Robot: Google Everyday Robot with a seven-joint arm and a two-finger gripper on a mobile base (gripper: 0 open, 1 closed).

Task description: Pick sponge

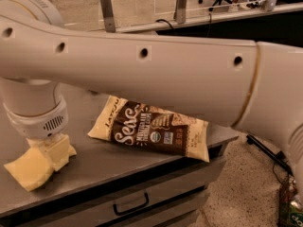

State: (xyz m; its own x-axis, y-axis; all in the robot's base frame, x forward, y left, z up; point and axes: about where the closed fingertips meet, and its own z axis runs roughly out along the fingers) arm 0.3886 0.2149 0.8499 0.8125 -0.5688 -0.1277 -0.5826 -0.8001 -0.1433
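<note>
The sponge [23, 170] is a pale yellow flat pad lying on the grey counter [109, 162] at the near left. My gripper [51, 154] hangs from the white wrist [35, 112] straight down onto the sponge's right end and touches it there. That end of the sponge is hidden under the gripper. My thick white arm [156, 74] crosses the whole view above the counter.
A cream-and-brown chip bag [151, 131] lies flat on the counter to the right of the gripper. The counter's front edge with a drawer handle [130, 205] runs below. A glass partition [142, 4] stands behind. The floor [246, 183] drops off at the right.
</note>
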